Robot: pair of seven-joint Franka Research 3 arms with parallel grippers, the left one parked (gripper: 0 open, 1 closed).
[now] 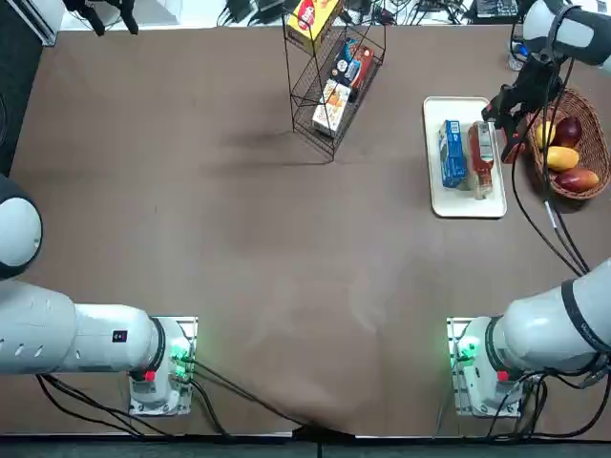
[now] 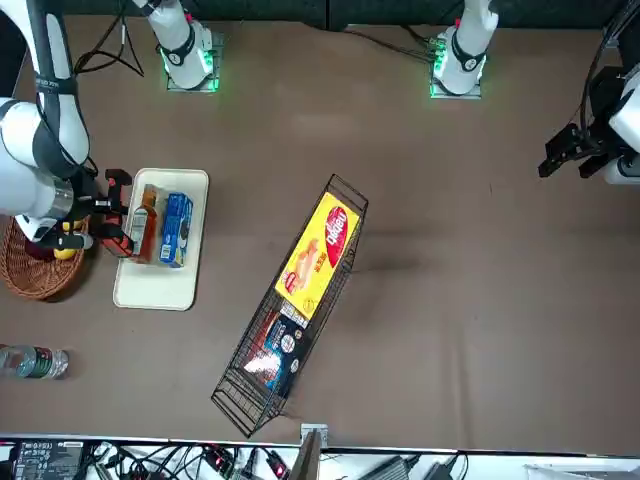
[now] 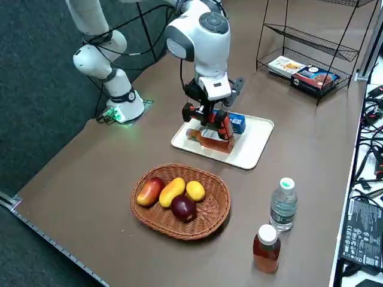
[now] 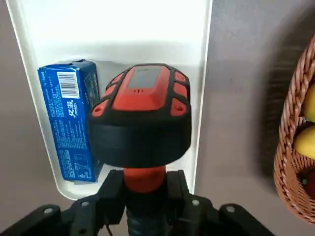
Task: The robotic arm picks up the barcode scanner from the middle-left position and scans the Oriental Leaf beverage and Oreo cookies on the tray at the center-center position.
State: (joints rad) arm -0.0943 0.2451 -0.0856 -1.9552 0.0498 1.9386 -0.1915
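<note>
The barcode scanner [image 4: 142, 113] is being held clamped between the fingers of the right gripper [image 4: 145, 184], above the tray [image 4: 138, 29] bearing the Oreo cookies [image 4: 70, 120].

A flat white rectangular tray with rounded corners [image 2: 165, 285] bears a blue rectangular pack with white print [image 2: 175, 230] just beside a slim reddish-brown bottle with a white label [image 2: 144, 228]. On the brown surface [image 2: 450, 280], a black wire rack [image 2: 245, 395] holds a yellow-and-red box [image 2: 317, 255].
</note>
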